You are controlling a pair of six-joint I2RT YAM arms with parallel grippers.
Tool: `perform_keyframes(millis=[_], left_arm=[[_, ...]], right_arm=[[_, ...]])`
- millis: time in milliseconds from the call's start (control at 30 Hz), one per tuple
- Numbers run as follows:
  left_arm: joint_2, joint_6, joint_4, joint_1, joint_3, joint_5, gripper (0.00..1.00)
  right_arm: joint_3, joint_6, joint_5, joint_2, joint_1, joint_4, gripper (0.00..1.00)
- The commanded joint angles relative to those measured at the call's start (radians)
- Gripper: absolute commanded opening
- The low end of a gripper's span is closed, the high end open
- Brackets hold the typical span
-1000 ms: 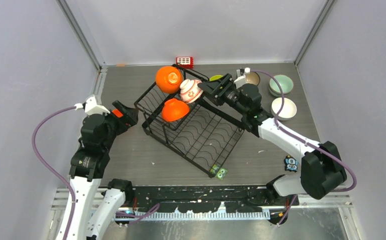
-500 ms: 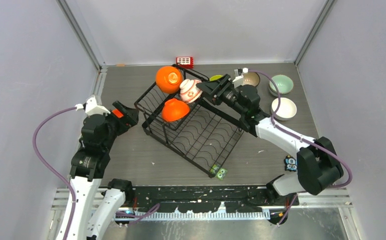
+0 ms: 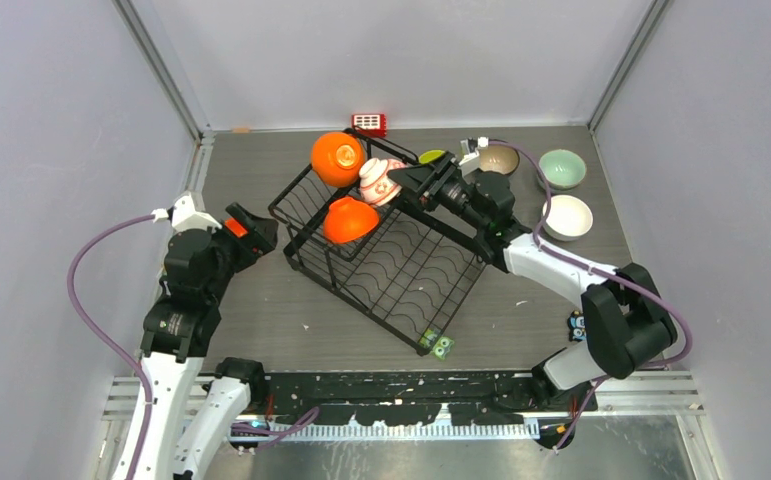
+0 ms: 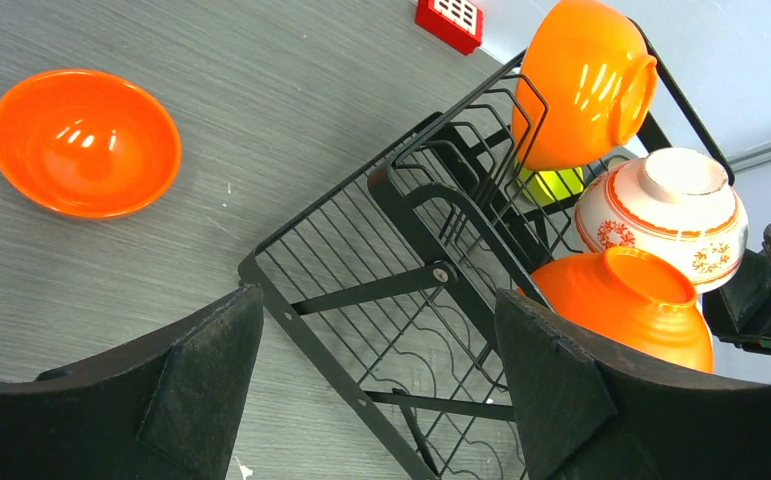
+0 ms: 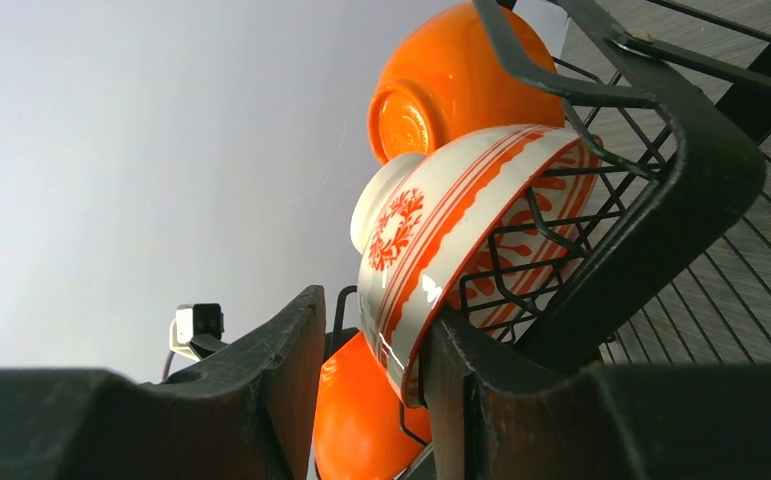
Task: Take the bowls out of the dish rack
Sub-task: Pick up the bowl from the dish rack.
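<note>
Tight: dish rack [image 3: 411,265] wire hems floral bowl [image 3: 381,181]; orange bowls [image 3: 338,158] close both sides.

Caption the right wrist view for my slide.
Right gripper straddles the rim of the floral bowl in the dish rack.

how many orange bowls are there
3. Dish rack holds two: far orange bowl, near orange bowl by the floral bowl. Third orange bowl sits on the table, clearest in the left wrist view. Others may be hidden.

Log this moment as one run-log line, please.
left gripper: open, empty, beside dish rack | right gripper: closing, astride floral bowl rim | racked: floral bowl, two orange bowls
</note>
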Motion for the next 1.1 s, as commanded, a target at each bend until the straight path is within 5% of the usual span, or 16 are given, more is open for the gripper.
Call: perform_keyframes(millis=[0,400,700,1067], left_arm=[[-0.008,-0.002,0.036,-0.005,-0.003,0.007,0.86],[-0.017,0.000,0.039,-0.004,-0.014,0.005,0.86],[-0.020,0.004,0.038,-0.005,-0.019,-0.005,0.86],[-0.023,0.011,0.031,-0.004,-0.022,-0.017,0.86]], right_arm=[[-0.020,0.018,-0.015,0.006,0.003,0.116,0.42],[-0.029,0.022,-0.027,0.021,0.003,0.181,0.25],[-0.021,0.023,-0.064,0.061,0.001,0.260,0.01],[-0.008,0.135,-0.096,0.182,-0.026,0.664,0.01]])
